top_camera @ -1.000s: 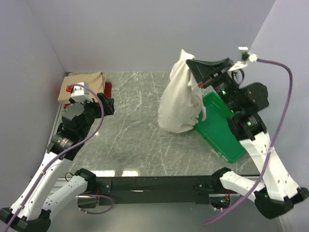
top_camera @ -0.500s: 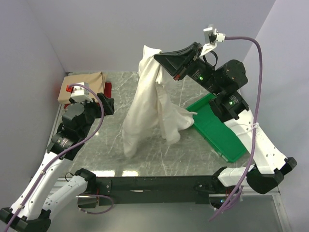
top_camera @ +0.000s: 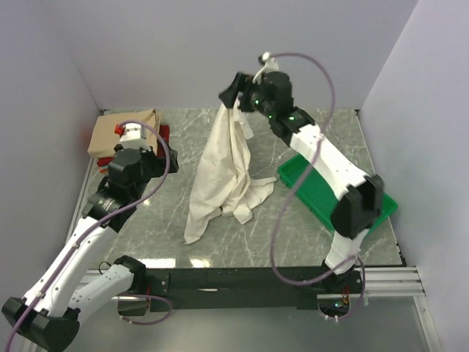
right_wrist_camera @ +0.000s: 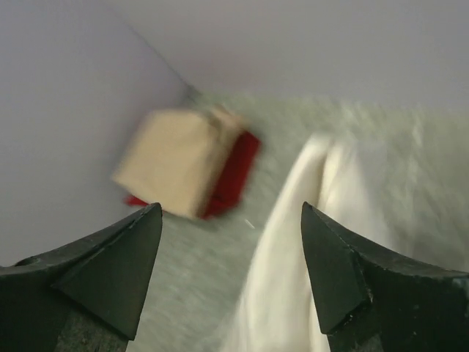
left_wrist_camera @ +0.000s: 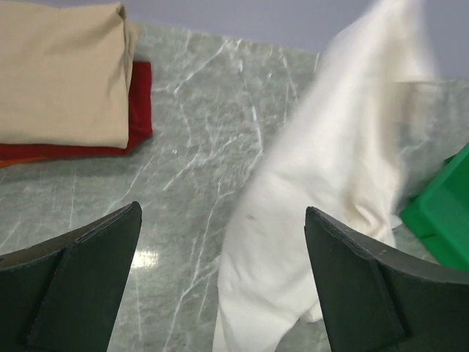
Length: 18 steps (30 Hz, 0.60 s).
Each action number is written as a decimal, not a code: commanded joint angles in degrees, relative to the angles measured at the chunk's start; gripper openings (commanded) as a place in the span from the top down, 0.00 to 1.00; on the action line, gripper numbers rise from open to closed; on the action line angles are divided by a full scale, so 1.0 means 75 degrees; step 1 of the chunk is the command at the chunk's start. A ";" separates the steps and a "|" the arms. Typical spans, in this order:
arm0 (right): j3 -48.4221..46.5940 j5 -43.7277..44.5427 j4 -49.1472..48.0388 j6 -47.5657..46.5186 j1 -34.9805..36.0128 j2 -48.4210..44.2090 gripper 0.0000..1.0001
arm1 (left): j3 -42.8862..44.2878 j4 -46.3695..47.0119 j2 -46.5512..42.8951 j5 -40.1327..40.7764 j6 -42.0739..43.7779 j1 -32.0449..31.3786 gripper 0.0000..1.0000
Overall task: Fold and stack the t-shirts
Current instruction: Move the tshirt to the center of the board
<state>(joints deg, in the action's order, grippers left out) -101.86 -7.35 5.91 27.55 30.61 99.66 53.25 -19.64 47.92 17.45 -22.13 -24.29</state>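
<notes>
The cream t-shirt (top_camera: pixel 223 172) stands as a tall loose drape over the middle of the table, its top just under my right gripper (top_camera: pixel 233 92) and its hem spread on the marble. In the right wrist view the right gripper (right_wrist_camera: pixel 229 207) is open, with nothing between its fingers and the cream t-shirt (right_wrist_camera: pixel 322 242) below it. A folded tan t-shirt (top_camera: pixel 130 126) lies on a red t-shirt (top_camera: pixel 165 134) in the far left corner. My left gripper (top_camera: pixel 163 160) is open and empty beside that stack; seen from the left wrist, the gripper (left_wrist_camera: pixel 221 209) faces the cream t-shirt (left_wrist_camera: pixel 315 220).
A green tray (top_camera: pixel 322 202) sits at the right side of the table, partly under the right arm; its corner (left_wrist_camera: pixel 440 213) shows in the left wrist view. Purple walls close the table at the back and both sides.
My right arm swung left and down, pulling the cream t-shirt off the green tray to the table's middle, then opened its jaws. The left arm shifted slightly.
</notes>
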 commanded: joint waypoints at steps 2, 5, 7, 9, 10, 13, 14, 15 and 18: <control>0.0326 -0.0004 0.1628 0.0439 -0.0378 0.0775 0.17 | 0.0270 -0.0135 0.0559 -0.0053 0.0161 0.0028 0.01; 0.1333 -0.0202 0.1147 0.0615 -0.0507 0.0728 0.17 | 0.0376 -0.0299 0.1086 -0.0112 0.0173 0.0028 0.02; 0.1920 -0.0447 0.0947 0.0709 -0.0612 0.0658 0.17 | 0.0457 -0.0486 0.1506 -0.0031 0.0115 0.0028 0.03; 0.2364 -0.0577 0.0969 0.0745 -0.0636 0.0611 0.17 | 0.0551 -0.0720 0.1777 0.0133 -0.0037 0.0028 0.03; 0.2506 -0.0613 0.1051 0.0710 -0.0625 0.0530 0.17 | 0.0656 -0.1058 0.2057 0.0122 -0.0351 0.0017 0.04; 0.3314 -0.0695 0.0993 0.0569 -0.0601 0.0121 0.17 | 0.0600 -0.1400 0.2363 -0.0112 -0.1124 -0.0193 0.08; 0.3548 -0.0672 0.0947 0.0522 -0.0589 -0.0009 0.17 | 0.0541 -0.1529 0.2376 -0.0066 -0.1313 -0.0287 0.08; 0.3980 -0.0648 0.0923 0.0487 -0.0578 -0.0161 0.17 | 0.0447 -0.1600 0.2388 0.0167 -0.1512 -0.0381 0.08; 0.4742 -0.0415 0.0911 0.0428 -0.0472 -0.0724 0.18 | -0.0232 -0.1589 0.2189 0.0601 -0.2344 -0.0815 0.08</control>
<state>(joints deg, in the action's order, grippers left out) -69.91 -11.31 14.98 31.70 26.28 99.77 54.17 -29.63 66.17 18.57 -31.83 -28.10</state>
